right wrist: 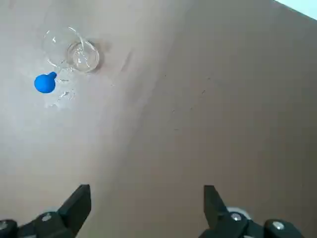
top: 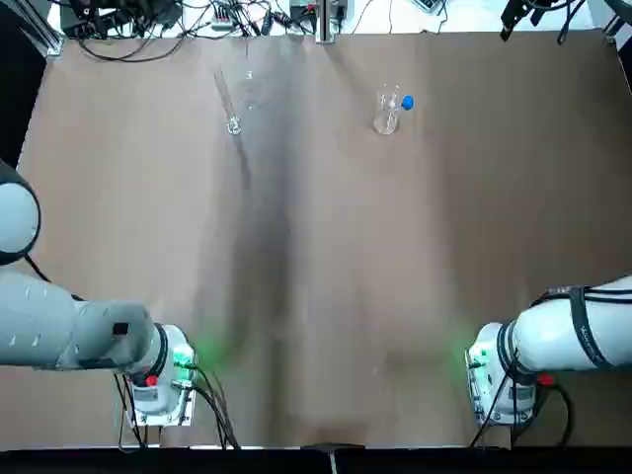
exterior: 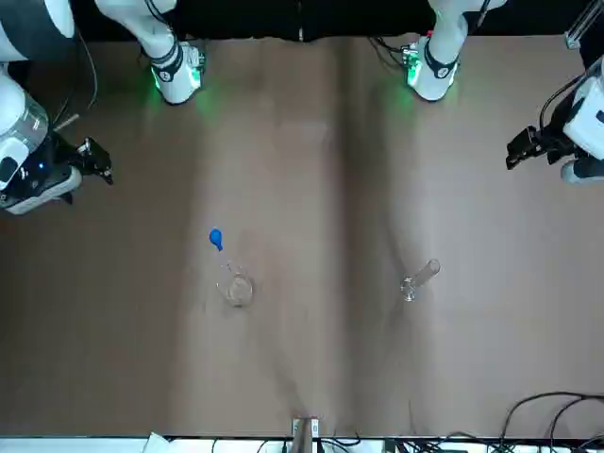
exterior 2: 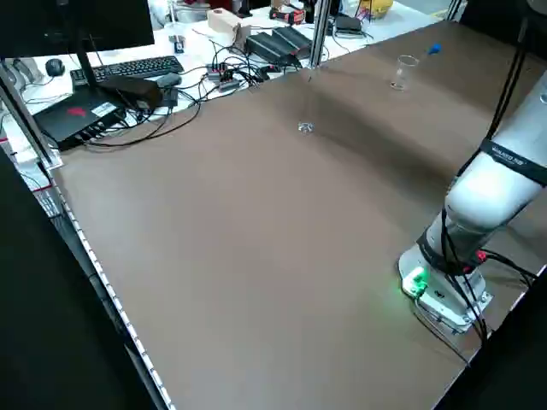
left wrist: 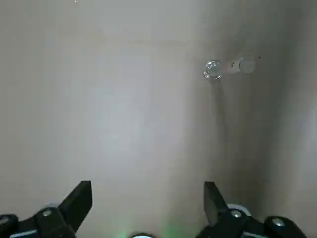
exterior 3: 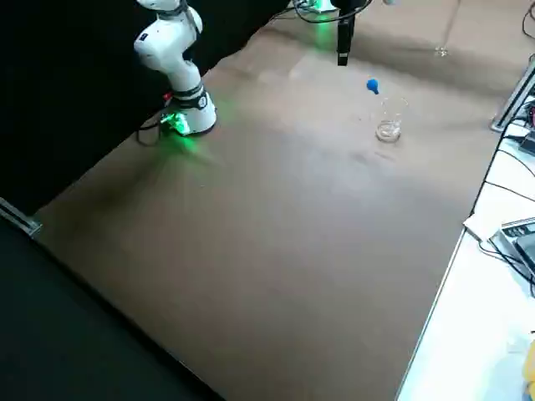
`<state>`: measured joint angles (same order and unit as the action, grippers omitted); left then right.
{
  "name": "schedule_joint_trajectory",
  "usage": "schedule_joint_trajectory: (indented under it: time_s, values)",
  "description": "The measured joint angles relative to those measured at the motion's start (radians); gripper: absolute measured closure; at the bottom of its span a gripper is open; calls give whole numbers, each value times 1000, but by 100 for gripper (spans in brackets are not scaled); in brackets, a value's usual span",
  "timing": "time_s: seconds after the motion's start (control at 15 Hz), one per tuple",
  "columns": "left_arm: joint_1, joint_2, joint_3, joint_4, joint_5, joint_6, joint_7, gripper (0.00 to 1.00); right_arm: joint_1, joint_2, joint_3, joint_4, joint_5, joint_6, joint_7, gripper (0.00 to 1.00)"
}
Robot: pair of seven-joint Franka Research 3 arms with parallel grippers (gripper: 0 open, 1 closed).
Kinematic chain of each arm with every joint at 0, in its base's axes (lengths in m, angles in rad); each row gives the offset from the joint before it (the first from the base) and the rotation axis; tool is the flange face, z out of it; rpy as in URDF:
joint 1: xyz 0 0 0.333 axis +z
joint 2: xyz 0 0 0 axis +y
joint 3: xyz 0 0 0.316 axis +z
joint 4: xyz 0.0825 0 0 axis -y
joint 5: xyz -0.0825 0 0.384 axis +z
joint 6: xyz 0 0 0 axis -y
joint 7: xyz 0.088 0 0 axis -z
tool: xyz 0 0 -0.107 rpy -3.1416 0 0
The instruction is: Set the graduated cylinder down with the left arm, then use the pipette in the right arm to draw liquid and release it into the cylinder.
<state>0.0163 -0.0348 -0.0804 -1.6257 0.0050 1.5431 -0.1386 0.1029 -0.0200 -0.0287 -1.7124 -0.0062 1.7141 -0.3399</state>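
Wide open and empty, my left end effector [left wrist: 147,183] and right end effector [right wrist: 147,187] are hovering on their own sides. The graduated cylinder [top: 234,126] is standing at eleven o'clock; the pipette [top: 407,102] is leaning in the beaker [top: 386,117] at one.

- One graduated cylinder [top: 234,125], far left
- One beaker [top: 385,120], far
- One pipette [top: 407,102], in the beaker
- Two robot arms: left arm [top: 79,331], right arm [top: 583,331]
- Two grippers: left gripper [left wrist: 147,183], right gripper [right wrist: 147,186]
- One table [top: 326,276]
- One monitor [exterior 2: 73,30], one keyboard [exterior 2: 137,68], one mouse [exterior 2: 55,67], beyond the table's far edge
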Motion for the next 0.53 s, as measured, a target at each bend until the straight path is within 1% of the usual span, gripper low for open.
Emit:
schedule_joint_trajectory:
  time_s: [0.33,0.53]
  values:
    - [0,6,1,0,1,-6,-4,0,0,0,0,0,0,-2,0,0]
    - [0,42,3,3,1,21,-4,0,0,0,1,0,0,-35,-2,0]
